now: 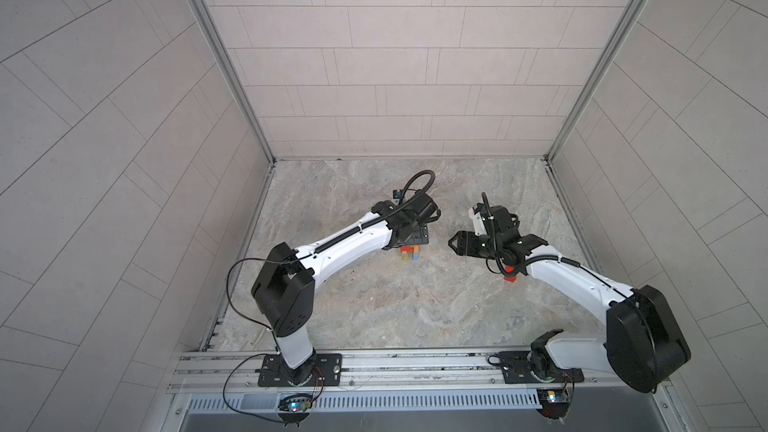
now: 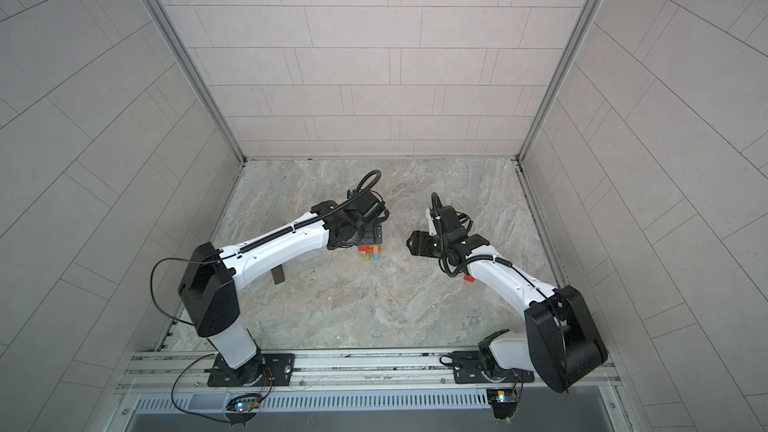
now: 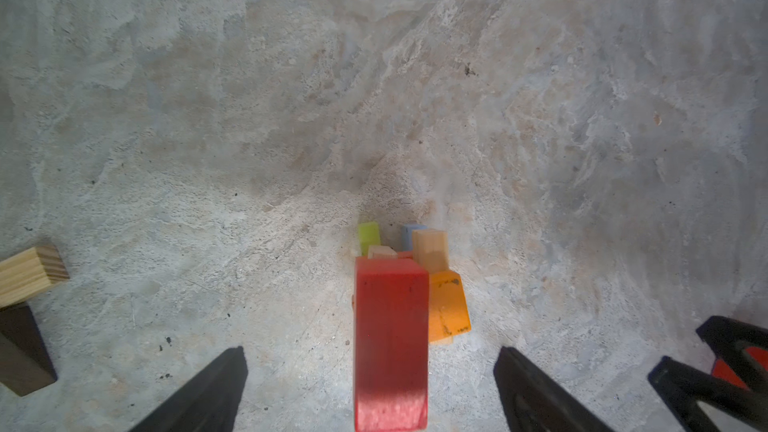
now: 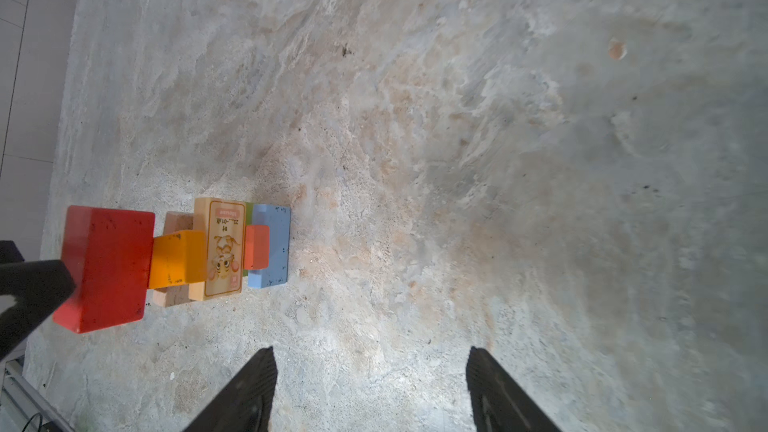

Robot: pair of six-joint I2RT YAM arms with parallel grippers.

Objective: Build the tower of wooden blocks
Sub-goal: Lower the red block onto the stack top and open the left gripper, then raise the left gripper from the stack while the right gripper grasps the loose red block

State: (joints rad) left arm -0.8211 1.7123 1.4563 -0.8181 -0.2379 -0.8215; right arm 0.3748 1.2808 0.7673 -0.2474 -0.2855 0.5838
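The left tool stands wide open, its jaws clear on either side of the red block that tops the tower. The right tool hangs open and empty near the tower, which sits mid-surface.

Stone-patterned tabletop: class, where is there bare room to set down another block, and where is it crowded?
Free: the wide stretch between the small multicoloured wood-block tower and the front metal rail; the strip along the tiled back wall. Crowded: at the tower, left gripper over it, right gripper close beside.
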